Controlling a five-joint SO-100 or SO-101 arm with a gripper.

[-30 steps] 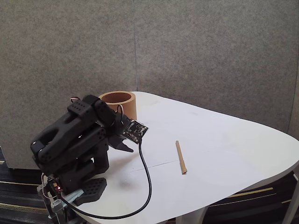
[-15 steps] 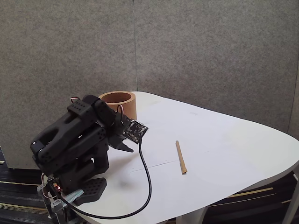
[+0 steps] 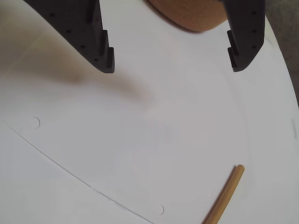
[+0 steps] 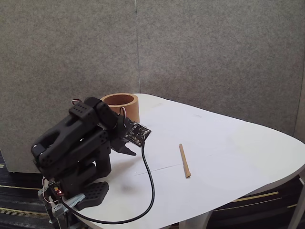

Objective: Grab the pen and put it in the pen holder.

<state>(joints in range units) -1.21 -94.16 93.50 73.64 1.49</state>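
Nothing sits between my spread gripper (image 3: 170, 60); the pen (image 3: 225, 196), well ahead, may roll when I pinch it.

No legible text anywhere.

Folded low over its own base at the 8 o'clock corner of the fixed view, upper links doubled back, wrist reaching out toward 3 o'clock. Claw (image 4: 127, 149) tipped down, hanging just above the surface. In the wrist view, claw (image 3: 172, 65) entering from 12 o'clock, jaws spread wide and gripping nothing: broad black finger (image 3: 88, 32) at 11 o'clock, narrower one at 1 o'clock, both tips clear of the surface (image 3: 140, 140), bare white between them.
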